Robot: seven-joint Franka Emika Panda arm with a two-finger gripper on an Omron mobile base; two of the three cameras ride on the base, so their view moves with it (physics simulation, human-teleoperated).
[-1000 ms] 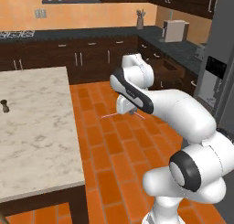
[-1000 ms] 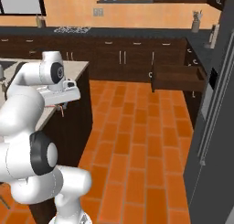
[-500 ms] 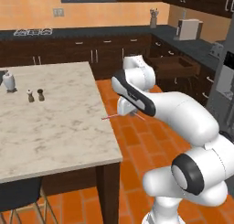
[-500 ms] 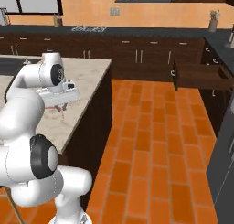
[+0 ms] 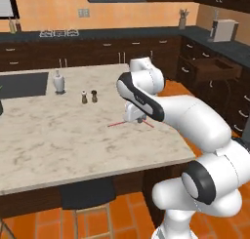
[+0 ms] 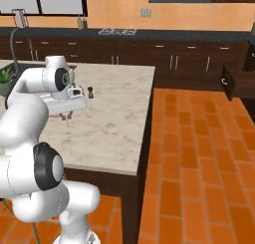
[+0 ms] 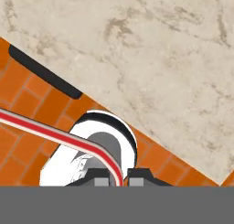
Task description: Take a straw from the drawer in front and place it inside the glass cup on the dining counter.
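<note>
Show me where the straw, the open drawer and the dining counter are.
straw (image 5: 117,123), left base view, on its free left end.
drawer (image 5: 216,69), left base view, on its inside.
dining counter (image 6: 117,118), right base view, on bare marble top.

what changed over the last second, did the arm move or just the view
Mostly the view: the base drove and turned, bringing the beige veined marble dining counter in front and leaving the open dark-brown wooden drawer off to the right. The claw stays shut on the thin red straw, the arm's pose little changed.

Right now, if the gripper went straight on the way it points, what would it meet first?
Probably the dining counter: the gripper, shut on the straw, points down over its marble top near the edge, though depth is unclear.
</note>
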